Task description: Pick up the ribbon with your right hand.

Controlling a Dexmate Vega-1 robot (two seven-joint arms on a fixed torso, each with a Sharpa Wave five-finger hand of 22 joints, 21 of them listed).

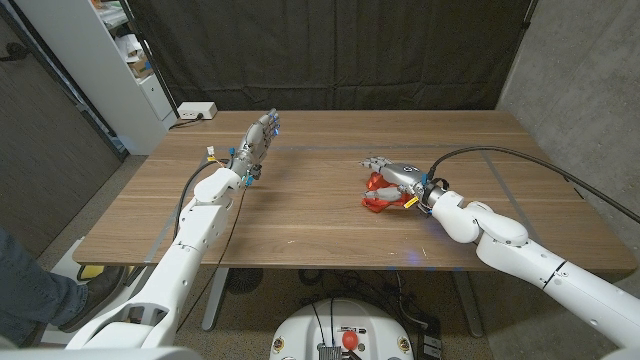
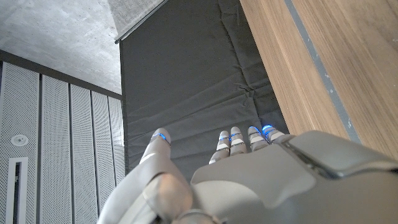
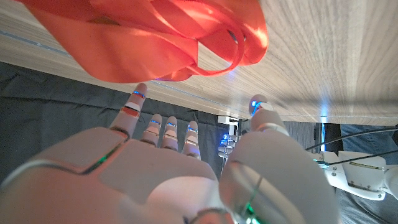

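The red ribbon (image 1: pixel 380 195) lay in a loose, looped heap on the wooden table (image 1: pixel 300 220), right of the middle and a little toward the near edge. The right hand (image 1: pixel 398 178) hovered directly over it, reaching in from the right. In the right wrist view the fingers (image 3: pixel 163 130) were spread and extended, the thumb (image 3: pixel 260 109) set apart from them, and the ribbon (image 3: pixel 168 43) sat just beyond the fingertips with a strip of bare wood visible between; nothing was in its grasp. Whether any fingertip was already brushing the fabric could not be told from the head view, where the hand covered much of the heap.

The left hand (image 1: pixel 256 143) stood well apart on the far left of the table, fingers straight and together, holding nothing; the left wrist view showed it (image 2: pixel 249 180) raised beside the table edge against the dark curtain (image 2: pixel 186 93).

The step in hand appeared to be the final approach, before any grasp. The next move would call for lowering the right hand the short remaining way so fingers and thumb bracket a raised loop, then closing on the fabric before lifting. Being soft and slack, the ribbon would likely slip from a shallow pinch, so gathering several folds seemed safer.
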